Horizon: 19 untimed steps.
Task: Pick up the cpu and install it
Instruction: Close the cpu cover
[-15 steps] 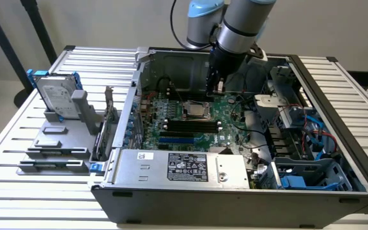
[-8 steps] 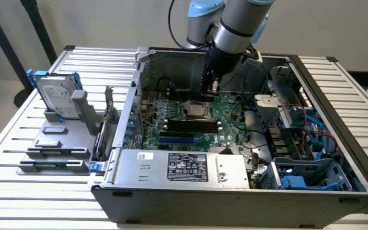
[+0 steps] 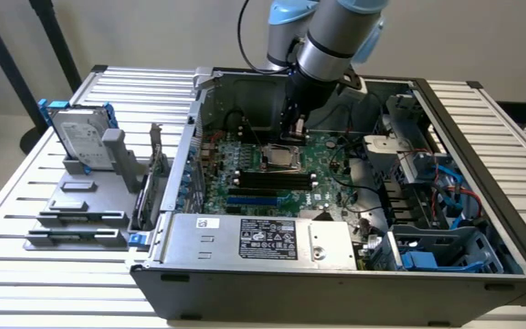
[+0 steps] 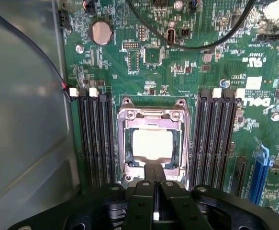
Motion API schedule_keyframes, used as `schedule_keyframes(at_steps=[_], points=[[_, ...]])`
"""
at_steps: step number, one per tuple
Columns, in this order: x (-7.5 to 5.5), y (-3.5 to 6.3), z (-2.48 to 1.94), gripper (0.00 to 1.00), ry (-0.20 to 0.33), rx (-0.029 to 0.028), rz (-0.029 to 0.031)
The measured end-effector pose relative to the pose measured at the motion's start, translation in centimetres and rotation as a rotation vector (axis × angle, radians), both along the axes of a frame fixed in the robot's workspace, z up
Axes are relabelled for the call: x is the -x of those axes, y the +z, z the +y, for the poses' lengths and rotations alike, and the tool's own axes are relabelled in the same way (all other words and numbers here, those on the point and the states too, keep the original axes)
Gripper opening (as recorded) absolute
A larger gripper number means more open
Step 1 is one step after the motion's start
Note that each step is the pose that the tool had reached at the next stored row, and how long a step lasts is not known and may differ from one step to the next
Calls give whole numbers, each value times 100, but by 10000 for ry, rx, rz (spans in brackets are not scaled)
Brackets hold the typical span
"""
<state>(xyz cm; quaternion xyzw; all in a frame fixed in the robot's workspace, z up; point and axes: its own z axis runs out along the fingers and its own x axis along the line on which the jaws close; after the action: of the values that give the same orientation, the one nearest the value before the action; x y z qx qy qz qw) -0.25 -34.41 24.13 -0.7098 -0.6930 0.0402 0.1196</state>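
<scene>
1. My claw [image 4: 154,168] is closed. In the wrist view its two black fingers [image 4: 148,178] lie pressed side by side with only a thin seam between them, and they grip nothing.
2. The cpu [image 4: 152,143] sits flat in its socket [image 4: 151,114] on the motherboard [image 4: 177,72]. It is a small square chip with a pale, dull-shiny metal top.
3. My fingertips end at the socket's near edge, just beside the cpu. I cannot tell whether they touch it or hover above it.
4. The socket is a square frame of bright stamped metal with notched corners. Its inner rim around the chip is darker.
5. Long black memory slots [image 4: 95,139] with white end clips run along one side of the socket. A matching bank [image 4: 218,139] runs along the other side.
6. The motherboard is green and densely printed with small components. It carries a round silver coin battery [image 4: 101,32] and a blue plastic slot [image 4: 260,172], and a thin black cable [image 4: 187,45] loops over it.
7. In the exterior view my arm reaches down into the open computer case [image 3: 336,288], which is dark grey sheet metal. The claw [image 3: 292,133] hangs right over the socket.
8. A boxy silver power supply [image 3: 263,240] with a black label fills the case's near end.
9. The case lies on a white slatted surface [image 3: 25,274].
10. Outside the case, toward the exterior view's left, a silver hard drive [image 3: 79,137] in a blue bracket stands upright in a grey fixture [image 3: 80,205].
</scene>
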Motion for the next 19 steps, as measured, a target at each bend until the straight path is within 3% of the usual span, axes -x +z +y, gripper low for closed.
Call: schedule_keyframes(at_steps=[2,6,9,12,19], points=[[27,-8,0,11,0,1,135],[83,-20,0,11,0,0,486],[106,-32,0,11,1,0,662],[111,-58,0,11,-1,0,726],[116,-168,0,11,0,-9,728]])
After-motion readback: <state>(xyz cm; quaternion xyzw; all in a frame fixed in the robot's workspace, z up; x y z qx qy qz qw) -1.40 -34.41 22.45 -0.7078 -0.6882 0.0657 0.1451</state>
